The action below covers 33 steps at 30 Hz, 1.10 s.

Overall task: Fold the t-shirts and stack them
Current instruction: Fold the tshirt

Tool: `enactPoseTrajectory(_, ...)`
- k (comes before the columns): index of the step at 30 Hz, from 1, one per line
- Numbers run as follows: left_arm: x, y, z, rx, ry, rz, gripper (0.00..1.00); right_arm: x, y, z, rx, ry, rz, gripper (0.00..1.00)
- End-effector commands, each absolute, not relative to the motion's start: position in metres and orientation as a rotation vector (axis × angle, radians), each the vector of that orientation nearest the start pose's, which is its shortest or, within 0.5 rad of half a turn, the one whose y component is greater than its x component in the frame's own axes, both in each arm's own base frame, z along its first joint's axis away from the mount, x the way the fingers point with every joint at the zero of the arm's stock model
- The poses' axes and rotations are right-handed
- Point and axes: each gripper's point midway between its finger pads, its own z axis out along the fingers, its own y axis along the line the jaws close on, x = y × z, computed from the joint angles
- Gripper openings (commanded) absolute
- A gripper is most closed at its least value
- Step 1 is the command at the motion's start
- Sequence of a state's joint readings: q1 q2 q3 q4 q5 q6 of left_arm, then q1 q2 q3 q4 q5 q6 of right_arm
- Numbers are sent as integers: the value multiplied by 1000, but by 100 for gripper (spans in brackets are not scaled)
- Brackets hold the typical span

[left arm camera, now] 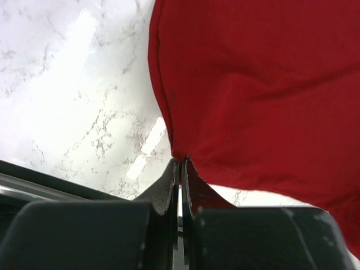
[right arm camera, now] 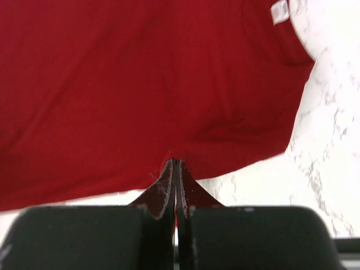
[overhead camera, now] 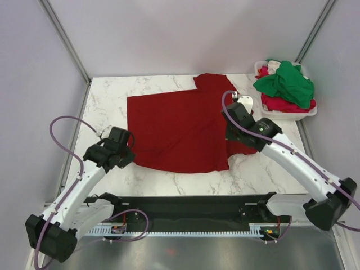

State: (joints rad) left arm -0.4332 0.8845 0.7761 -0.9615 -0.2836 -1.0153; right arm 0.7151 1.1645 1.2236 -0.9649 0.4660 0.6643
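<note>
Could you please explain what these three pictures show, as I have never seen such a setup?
These are two robot arms bolted at the near edge of a marble table. The wide picture comes from a camera above and behind them; the other two come from wrist cameras, each looking past its arm's hand. A dark red t-shirt lies spread on the table. The left hand and right hand are each shut on its edge. At the far right, a white basket holds a green shirt and other crumpled clothes.

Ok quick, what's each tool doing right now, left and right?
Left tool: closed, pinching a corner of the red shirt.
Right tool: closed, pinching the edge of the same shirt.
</note>
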Motion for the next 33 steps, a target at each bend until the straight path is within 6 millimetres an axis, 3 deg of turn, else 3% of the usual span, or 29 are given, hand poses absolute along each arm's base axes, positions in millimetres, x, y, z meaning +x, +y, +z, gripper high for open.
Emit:
enactPoseTrajectory(1, 227, -67, 148, -682, 2409, -207, 2, 298, 140, 242, 156, 2259, 72, 0)
enactPoseTrajectory(3, 242, -58, 153, -692, 2398, -211, 2, 328, 132, 239, 158, 2259, 59, 0)
enactPoseTrajectory(4, 247, -59, 148, -664, 2443, -205, 2, 341, 126, 229, 168, 2284, 32, 0)
enactPoseTrajectory(6, 255, -55, 142, -671, 2465, -191, 2, 361, 128, 234, 116, 2265, 15, 0)
enactPoseTrajectory(7, 257, -54, 136, -664, 2493, -177, 2, 373, 123, 222, 116, 2289, -38, 0)
enactPoseTrajectory(9, 264, -51, 131, -666, 2497, -169, 2, 392, 125, 228, 79, 2268, -48, 0)
enactPoseTrajectory(13, 276, -50, 123, -675, 2522, -172, 2, 432, 128, 211, 54, 2314, -37, 0)
enactPoseTrajectory(16, 288, -47, 121, -665, 2537, -156, 2, 455, 123, 206, 62, 2320, -41, 0)
enactPoseTrajectory(26, 317, -34, 102, -672, 2619, -96, 2, 524, 94, 223, 95, 2261, -24, 0)
enactPoseTrajectory(30, 326, -25, 82, -712, 2674, -83, 2, 542, 103, 205, 40, 2309, 37, 0)
enactPoseTrajectory(33, 335, -26, 71, -721, 2707, -86, 2, 551, 109, 176, 13, 2365, 45, 0)
